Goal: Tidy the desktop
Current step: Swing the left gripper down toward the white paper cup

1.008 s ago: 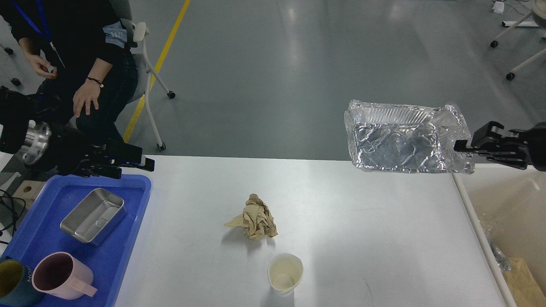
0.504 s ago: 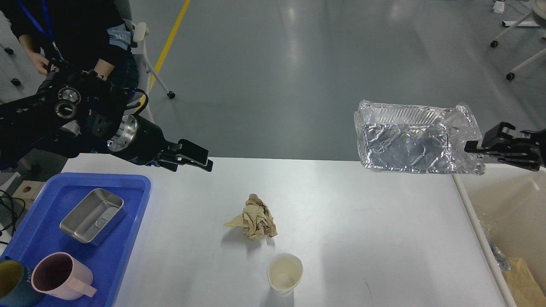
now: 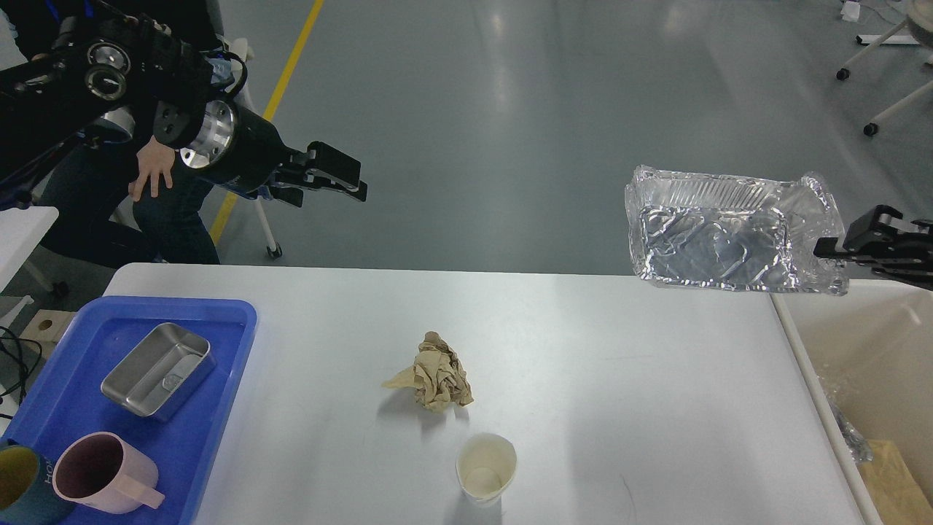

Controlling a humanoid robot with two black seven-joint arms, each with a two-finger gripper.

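The white desktop [image 3: 598,379] fills the lower middle of the head view. On it lie a crumpled brown paper napkin [image 3: 437,373] and, nearer to me, an upright paper cup [image 3: 486,468]. My right gripper [image 3: 831,248] is shut on the right rim of a crinkled foil tray [image 3: 729,230], held in the air above the table's far right corner. My left gripper [image 3: 348,179] hangs high over the floor beyond the far left edge, fingers wide open, with nothing in it.
A blue plastic tray [image 3: 219,408] at the left holds a steel tin [image 3: 157,370], a pink mug [image 3: 102,472] and a dark cup [image 3: 18,481]. A cream bin [image 3: 860,343] stands off the right edge. A person [image 3: 157,164] and a chair stand behind the left arm.
My left arm has swung up from the blue tray and to the right, ending high beyond the far edge. My right gripper has carried the foil tray a little further right.
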